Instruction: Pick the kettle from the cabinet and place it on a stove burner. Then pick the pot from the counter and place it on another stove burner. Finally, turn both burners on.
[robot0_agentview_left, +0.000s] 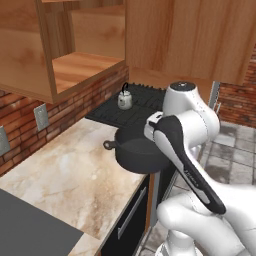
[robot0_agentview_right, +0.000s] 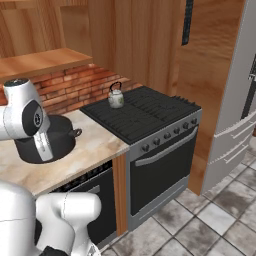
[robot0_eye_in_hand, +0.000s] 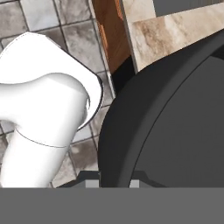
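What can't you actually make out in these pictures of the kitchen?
- Left base view: the arm covers the right side of the pot.
- Hand view: the gripper tips are cut off at the bottom edge, pressed at the pot's rim.
- Right base view: the knobs are too small to read their setting.
- Kettle: too small to see its spout clearly.

Both base views look forward and down at the stove (robot0_agentview_left: 131, 107) (robot0_agentview_right: 140, 116), from its left and its right; the hand view sits close against the pot (robot0_eye_in_hand: 175, 127), facing the floor.
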